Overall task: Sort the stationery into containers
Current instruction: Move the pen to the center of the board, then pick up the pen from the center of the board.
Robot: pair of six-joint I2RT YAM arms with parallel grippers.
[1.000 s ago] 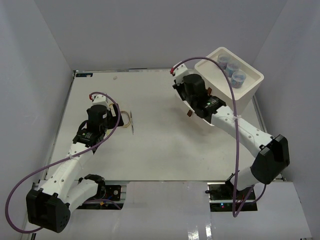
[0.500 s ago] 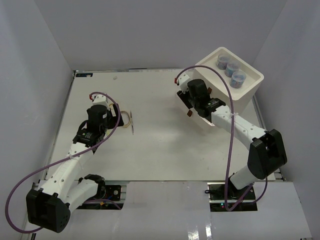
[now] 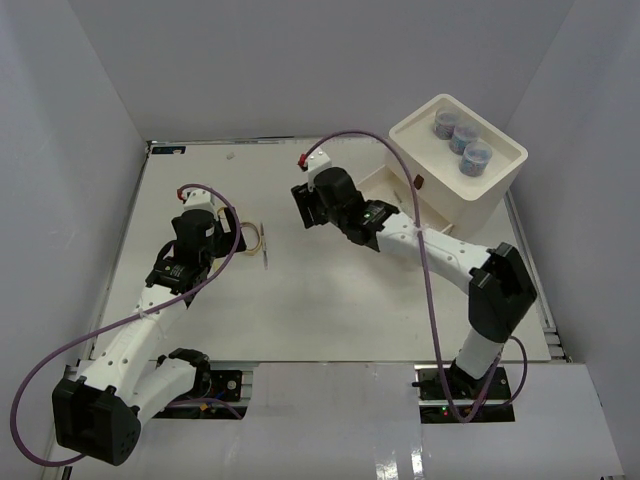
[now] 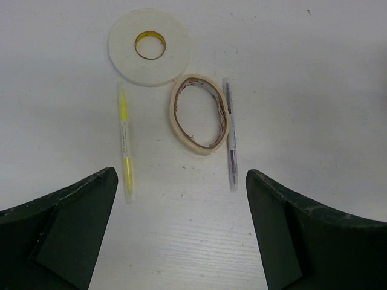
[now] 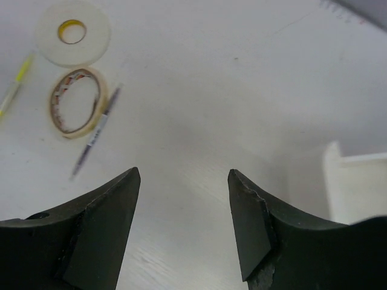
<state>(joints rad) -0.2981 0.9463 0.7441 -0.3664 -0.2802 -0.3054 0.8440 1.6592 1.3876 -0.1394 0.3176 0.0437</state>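
The stationery lies at the table's left: a flat white tape ring (image 4: pixel 149 47), a tan tape loop (image 4: pixel 198 113), a yellow pen (image 4: pixel 124 142) and a dark pen (image 4: pixel 230 133). My left gripper (image 4: pixel 181 175) hangs wide open just short of them, holding nothing. My right gripper (image 3: pixel 303 208) is over the table's middle, open and empty (image 5: pixel 183 174), facing the same loop (image 5: pixel 75 101) and dark pen (image 5: pixel 95 140). The white container box (image 3: pixel 500 185) stands at the back right with three grey-blue jars (image 3: pixel 462 137) in its top tray.
A drawer (image 3: pixel 385 186) of the box sticks out toward the left, with a dark red-brown handle (image 3: pixel 418 183) beside it. The right arm's forearm (image 3: pixel 440 250) stretches across in front of the box. White walls close in the table on three sides.
My right gripper has opened and swung left from the box front to the table's middle. The left arm and the stationery have not moved.
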